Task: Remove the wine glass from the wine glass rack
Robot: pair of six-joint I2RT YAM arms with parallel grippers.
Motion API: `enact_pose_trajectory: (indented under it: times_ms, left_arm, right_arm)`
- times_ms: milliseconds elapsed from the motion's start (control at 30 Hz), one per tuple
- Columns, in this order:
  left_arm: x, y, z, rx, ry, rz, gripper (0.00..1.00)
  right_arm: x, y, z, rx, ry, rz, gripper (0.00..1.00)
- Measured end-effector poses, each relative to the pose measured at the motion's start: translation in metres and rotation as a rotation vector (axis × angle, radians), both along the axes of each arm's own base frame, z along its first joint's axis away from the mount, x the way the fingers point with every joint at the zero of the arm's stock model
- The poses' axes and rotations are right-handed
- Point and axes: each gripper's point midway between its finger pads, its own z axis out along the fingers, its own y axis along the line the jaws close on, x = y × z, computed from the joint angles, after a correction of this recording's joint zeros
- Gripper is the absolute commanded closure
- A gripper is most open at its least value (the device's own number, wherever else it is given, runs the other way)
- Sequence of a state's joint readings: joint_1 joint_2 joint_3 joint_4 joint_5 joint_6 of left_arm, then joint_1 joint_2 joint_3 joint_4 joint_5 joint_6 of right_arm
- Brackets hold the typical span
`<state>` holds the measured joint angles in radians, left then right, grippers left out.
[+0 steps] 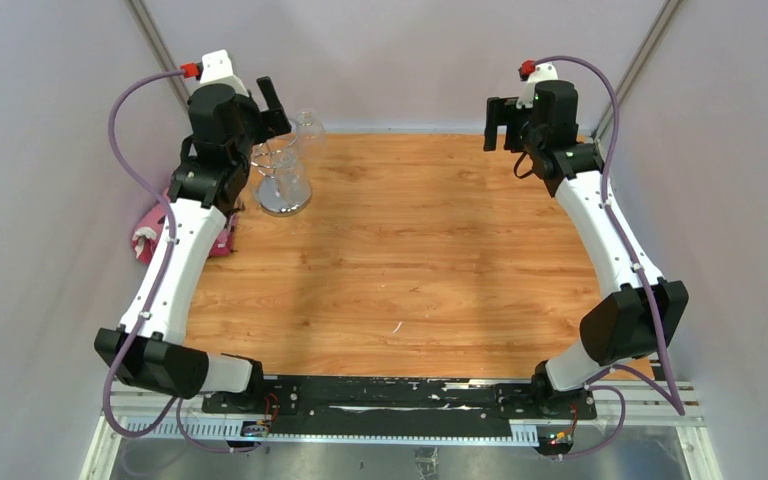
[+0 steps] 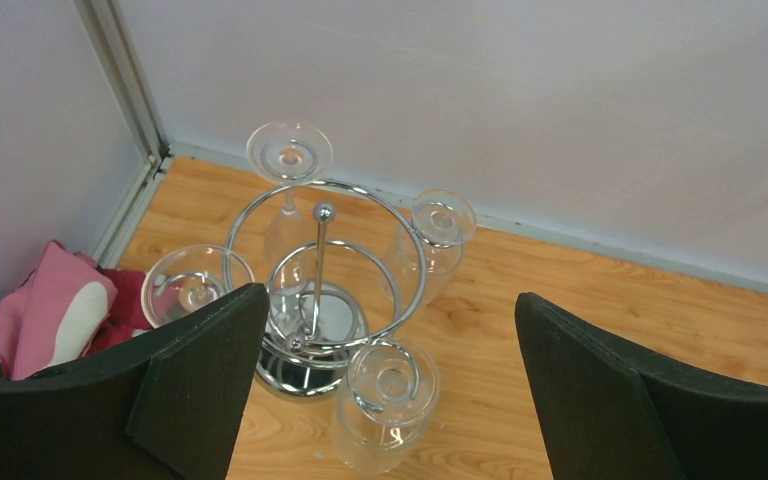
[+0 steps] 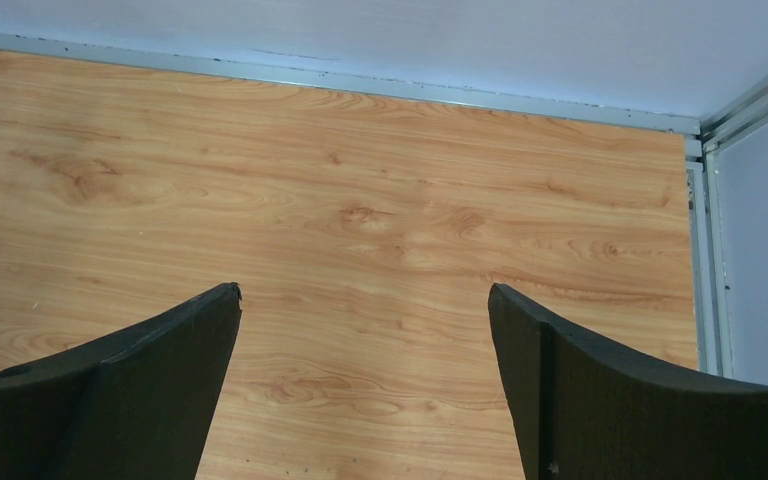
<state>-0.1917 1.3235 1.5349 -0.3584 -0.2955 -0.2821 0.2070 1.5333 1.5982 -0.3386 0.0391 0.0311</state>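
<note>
The left claw (image 2: 390, 296) and right claw (image 3: 365, 290) gape empty. Closing on the nearest glass (image 2: 385, 400) could bump its neighbours (image 2: 442, 222), seemingly loosely hung, or tip the rack (image 2: 318, 270).

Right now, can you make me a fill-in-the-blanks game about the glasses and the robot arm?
1. The wine glass rack holds ____ upside-down wine glasses.
2. The cloth beside the rack is ____.
3. The left gripper near the rack is ____, holding nothing.
Missing words: four; pink; open.
</note>
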Motion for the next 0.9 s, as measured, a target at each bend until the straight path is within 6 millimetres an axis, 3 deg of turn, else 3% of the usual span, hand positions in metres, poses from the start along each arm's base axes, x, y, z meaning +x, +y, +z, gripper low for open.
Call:
enact_pose_trajectory:
  times_ms: [100,200,300,400,500,900]
  left_arm:
    - [0.01,-0.004,-0.009,0.004,0.026,-0.015,0.01]
    - [0.017,-0.006,-0.016,0.01,0.062,-0.018,0.03]
    - [0.032,-0.004,-0.01,0.026,0.083,0.009,0.09]
    - [0.049,0.003,0.0,0.047,0.09,0.062,0.18]
    - [0.061,0.009,-0.003,0.073,0.114,0.107,0.19]
    - [0.078,0.025,-0.096,0.115,0.335,0.155,0.24]
  right_arm:
    - [0.0,0.001,0.0,0.014,0.0,-0.005,0.01]
    - [0.002,0.002,-0.003,0.032,-0.001,-0.009,0.11]
    - [0.002,0.004,-0.016,0.049,0.019,-0.009,0.18]
    - [0.0,0.006,-0.031,0.061,0.049,-0.01,0.2]
    - [-0.001,0.008,-0.034,0.074,0.056,-0.005,0.19]
    - [-0.001,0.01,-0.03,0.101,0.045,-0.005,0.17]
